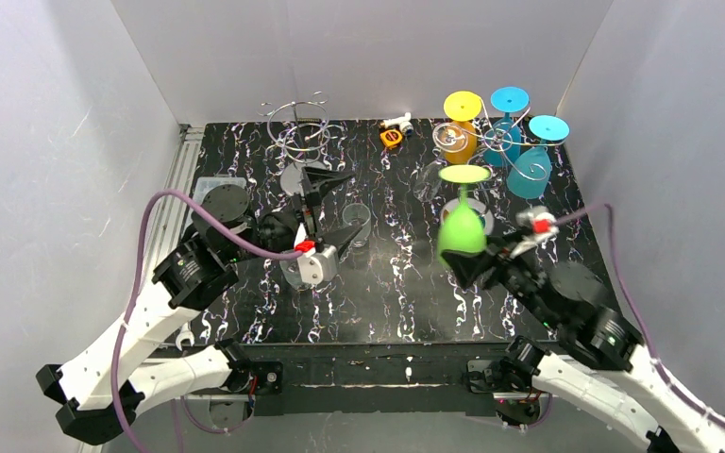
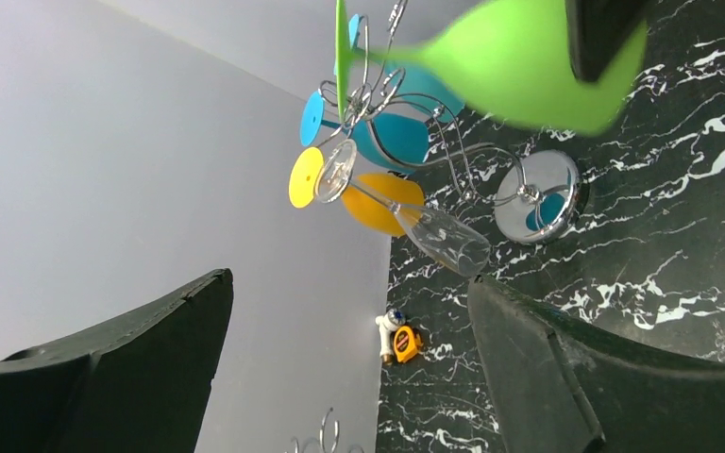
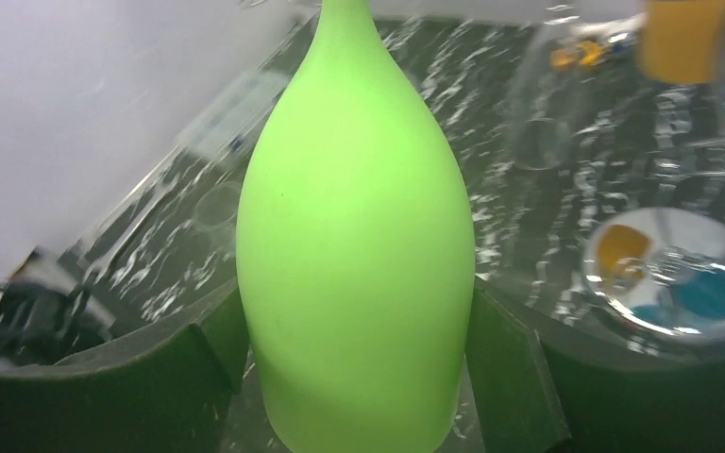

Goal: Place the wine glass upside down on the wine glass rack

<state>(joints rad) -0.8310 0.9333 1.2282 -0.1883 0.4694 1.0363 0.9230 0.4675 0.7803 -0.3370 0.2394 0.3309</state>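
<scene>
One green wine glass (image 1: pixel 460 234) hangs inverted, stem roughly upright, pinched in right jaws; left jaws spread.

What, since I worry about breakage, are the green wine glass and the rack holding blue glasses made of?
The green wine glass looks opaque, matte and evenly coloured: probably plastic, not glass. The rack is thin bright wire on a mirror-like round base: apparently chromed metal.

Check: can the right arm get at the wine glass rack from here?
Probably yes: the right gripper holds the green glass just short of the rack with nothing between, though hanging glasses crowd it.
</scene>
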